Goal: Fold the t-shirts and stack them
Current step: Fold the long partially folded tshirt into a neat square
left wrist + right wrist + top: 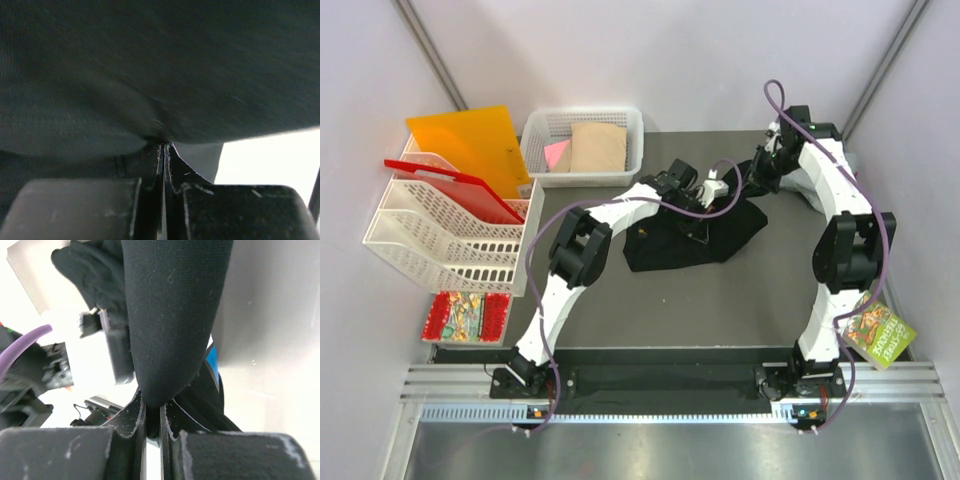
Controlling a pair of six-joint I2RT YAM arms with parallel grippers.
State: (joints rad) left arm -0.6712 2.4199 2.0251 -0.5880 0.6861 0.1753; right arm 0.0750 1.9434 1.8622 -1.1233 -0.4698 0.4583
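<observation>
The black t-shirt [688,240] lies crumpled in the middle of the dark table, its far edge lifted toward both grippers. My left gripper [710,200] is shut on a pinch of the black cloth [150,75], which fills the left wrist view. My right gripper [757,178] is shut on a thick fold of the same shirt [175,315] at its far right side. A bit of blue print [212,360] shows beside that fold. A tan t-shirt [597,147] and a pink t-shirt [556,153] lie folded in the white basket [582,113] at the back.
An orange plastic sheet [470,145] and a red tray [460,190] rest on stacked white trays [440,240] at the left. Printed booklets lie at the front left [468,316] and front right [878,335]. Grey walls close in the table on three sides.
</observation>
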